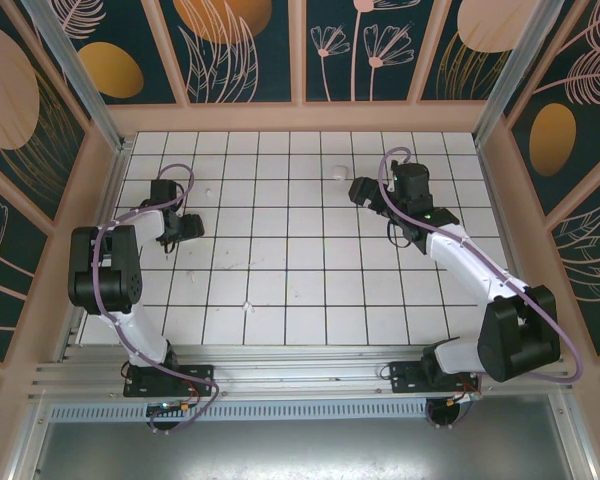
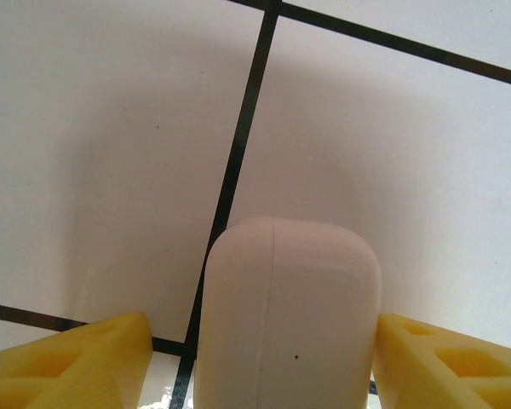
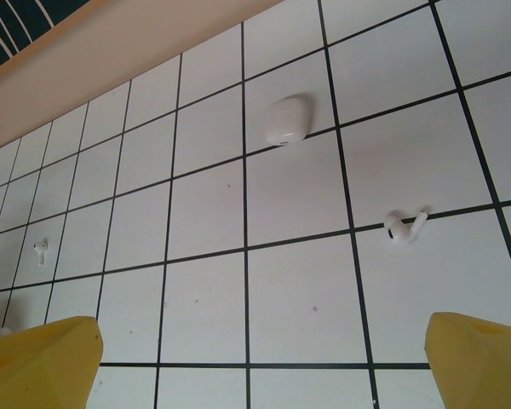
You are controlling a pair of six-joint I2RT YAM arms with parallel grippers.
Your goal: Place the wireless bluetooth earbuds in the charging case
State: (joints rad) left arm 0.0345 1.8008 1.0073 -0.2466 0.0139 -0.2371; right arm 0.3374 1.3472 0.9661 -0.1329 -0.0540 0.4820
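Note:
The charging case (image 2: 285, 324), white, glossy and with its lid closed, sits deep between my left gripper's (image 2: 264, 341) yellow fingers. The right finger (image 2: 443, 362) touches it, while a gap of floor shows at the left finger (image 2: 77, 362), so the jaws stand open around it. In the top view this gripper (image 1: 183, 228) is low over the left tiles. My right gripper (image 1: 363, 190) (image 3: 264, 341) hangs open and empty. One earbud (image 3: 404, 227) lies on a tile line ahead of it to the right. Another earbud (image 3: 40, 248) (image 1: 211, 187) lies far left.
A white rounded pebble-like lump (image 3: 287, 121) (image 1: 337, 172) rests on the tiles beyond the nearer earbud; I cannot tell what it is. A tiny white bit (image 1: 247, 306) lies near the front middle. Wooden walls (image 1: 310, 117) enclose the tiled floor.

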